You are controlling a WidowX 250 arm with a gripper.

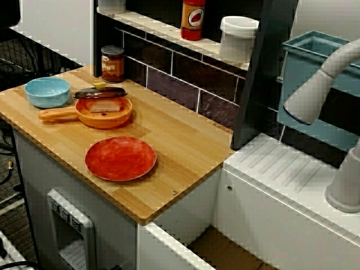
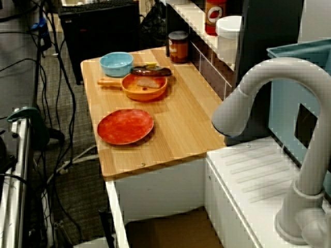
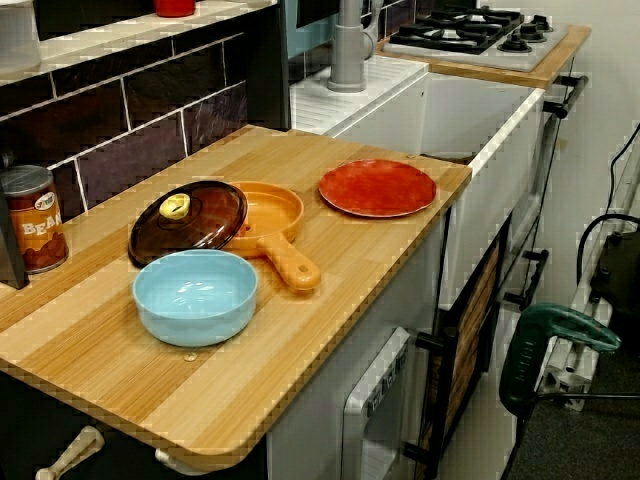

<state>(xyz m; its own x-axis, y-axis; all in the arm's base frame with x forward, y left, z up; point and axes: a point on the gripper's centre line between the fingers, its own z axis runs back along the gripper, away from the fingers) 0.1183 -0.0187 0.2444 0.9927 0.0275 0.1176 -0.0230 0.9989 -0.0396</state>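
Leaning half over the orange pan (image 3: 272,212), the brown lid (image 3: 190,222) lies untouched; gripper out of sight, opening unknown

1. A play kitchen was spotted straight away: a wooden counter (image 1: 185,140) was backed by dark tiles (image 1: 169,84), and a white sink unit (image 1: 281,174) with a grey faucet (image 2: 258,77) was set just beside it.
2. A gas hob (image 3: 470,30) was made out beyond the sink in the view along the counter.
3. Cookware was laid out on the wood: an orange pan (image 1: 112,121), a red plate (image 1: 120,158) and a blue bowl (image 1: 47,93). A bean can (image 3: 33,220) was stood by the tiles.
4. A lab or office room was given away by cables (image 2: 54,77) trailed over carpet (image 2: 77,186) beside the unit.
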